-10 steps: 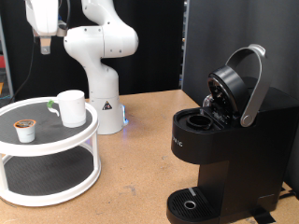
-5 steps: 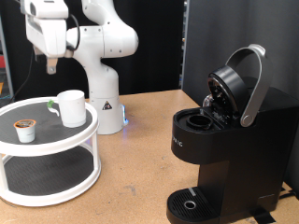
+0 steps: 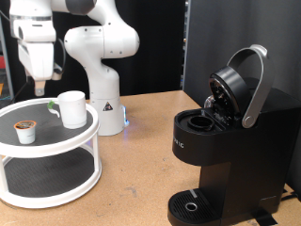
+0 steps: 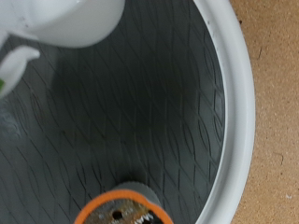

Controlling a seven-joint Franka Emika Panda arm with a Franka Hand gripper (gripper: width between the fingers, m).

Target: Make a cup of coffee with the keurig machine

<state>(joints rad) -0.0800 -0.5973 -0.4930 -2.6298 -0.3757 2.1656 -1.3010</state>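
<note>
The white cup (image 3: 71, 108) stands upright on the top tier of a round white stand (image 3: 56, 143) at the exterior view's left. Beside it sits a small white pod with a brown top (image 3: 26, 131). My gripper (image 3: 39, 88) hangs above the stand's back edge, just left of the cup and behind the pod, touching neither. The black keurig machine (image 3: 221, 151) stands at the right with its lid (image 3: 235, 87) raised and the pod chamber (image 3: 198, 121) exposed. The wrist view looks down on the cup (image 4: 65, 19), the pod (image 4: 121, 207) and the stand's rim (image 4: 238, 103); no fingers show there.
The stand has a second, lower tier (image 3: 47, 174) with a dark mesh floor. The arm's white base (image 3: 105, 104) rises behind the stand. A wooden tabletop (image 3: 141, 169) stretches between stand and machine. A drip tray (image 3: 193, 205) sits at the machine's foot.
The hand has come down and swung towards the exterior view's left, from high above the stand to just over its back edge near the cup.
</note>
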